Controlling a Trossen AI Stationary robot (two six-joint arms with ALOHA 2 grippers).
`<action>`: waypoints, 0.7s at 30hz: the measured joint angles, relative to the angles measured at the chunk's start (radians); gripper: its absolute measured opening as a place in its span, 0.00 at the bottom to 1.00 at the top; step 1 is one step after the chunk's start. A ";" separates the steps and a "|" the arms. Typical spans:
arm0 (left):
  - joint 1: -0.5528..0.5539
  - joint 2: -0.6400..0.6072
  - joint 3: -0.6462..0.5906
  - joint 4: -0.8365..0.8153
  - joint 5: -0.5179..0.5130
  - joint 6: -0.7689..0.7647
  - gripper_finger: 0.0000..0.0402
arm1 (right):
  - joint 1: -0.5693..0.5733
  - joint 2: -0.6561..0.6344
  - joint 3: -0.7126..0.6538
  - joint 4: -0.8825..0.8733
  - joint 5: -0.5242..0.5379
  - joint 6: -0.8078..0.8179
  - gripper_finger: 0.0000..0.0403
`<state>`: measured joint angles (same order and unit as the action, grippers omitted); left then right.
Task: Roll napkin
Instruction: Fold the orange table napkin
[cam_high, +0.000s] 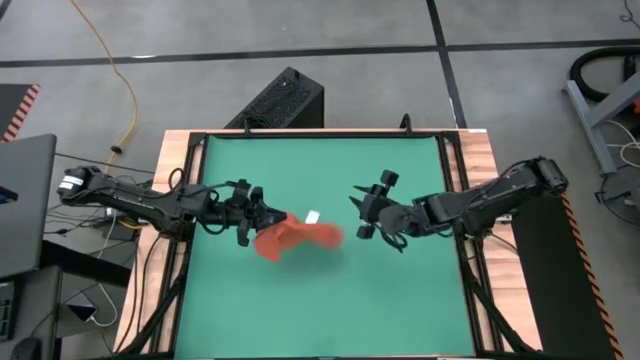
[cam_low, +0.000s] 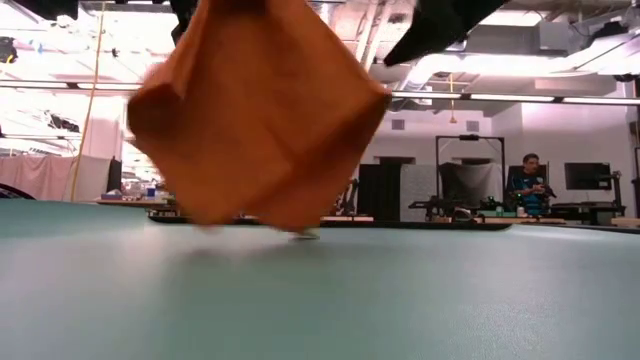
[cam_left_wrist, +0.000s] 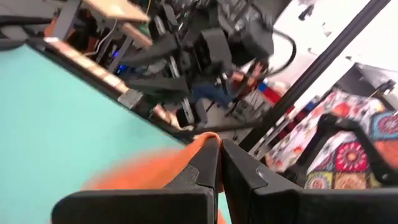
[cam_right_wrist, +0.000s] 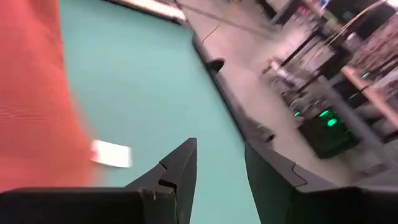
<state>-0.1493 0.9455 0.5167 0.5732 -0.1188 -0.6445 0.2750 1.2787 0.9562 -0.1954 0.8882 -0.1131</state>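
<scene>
High view: the left gripper (cam_high: 262, 216) pinches one edge of the napkin (cam_high: 295, 238) above the green table (cam_high: 330, 300); the right gripper (cam_high: 366, 212) stands apart, holding nothing.
Low view: napkin (cam_low: 255, 110) hangs, its lower edge clear above the table.
Left wrist view: fingers (cam_left_wrist: 205, 165) clamped on cloth.
Right wrist view: fingers (cam_right_wrist: 180, 168) parted, white tag (cam_right_wrist: 111, 154) beside.

Green table mat (cam_high: 320, 310) as landmark. Black box (cam_high: 280, 100) on floor just beyond its far edge. Yellow cable (cam_high: 118, 75) on floor off its far-left corner. Person (cam_low: 527, 187) seated well behind it, possibly at desk. Patterned quilt (cam_left_wrist: 348, 155) beyond it.
</scene>
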 joint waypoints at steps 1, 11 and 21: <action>0.005 -0.001 0.000 0.012 0.001 -0.003 0.00 | 0.016 -0.010 0.000 0.012 0.008 -0.016 0.39; 0.059 0.005 0.000 0.018 -0.071 -0.004 0.00 | 0.149 0.168 0.001 0.368 -0.058 0.086 0.38; 0.104 0.006 0.000 -0.015 -0.160 0.001 0.00 | 0.197 0.443 0.114 0.645 0.264 -0.024 0.38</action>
<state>-0.0453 0.9512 0.5171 0.5577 -0.2791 -0.6437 0.4717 1.7213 1.0697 0.4495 1.1525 -0.1371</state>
